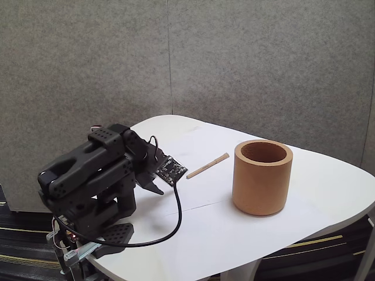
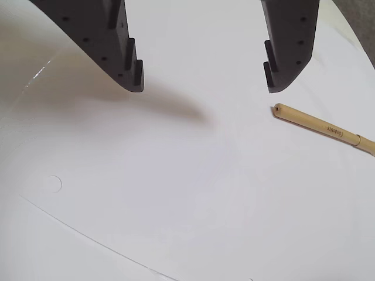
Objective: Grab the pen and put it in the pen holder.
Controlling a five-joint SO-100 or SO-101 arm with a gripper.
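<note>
The pen (image 1: pixel 208 165) is a thin light-tan stick lying flat on the white table, between the arm and the pen holder (image 1: pixel 262 177). The holder is a thick-walled orange-brown cup standing upright at the right in the fixed view. In the wrist view the pen (image 2: pixel 322 126) lies at the right, its tip just below the right finger (image 2: pixel 287 50). My gripper (image 2: pixel 205 88) is open, nothing between its dark fingers, hovering over bare table to the left of the pen's tip. In the fixed view the folded arm keeps the gripper (image 1: pixel 155 182) low near the table's left end.
The white table (image 1: pixel 234 234) has a rounded edge close by at the front and left. A black cable (image 1: pixel 167 228) loops from the arm over the tabletop. Grey panel walls stand behind. A faint seam line (image 2: pixel 88 237) crosses the surface.
</note>
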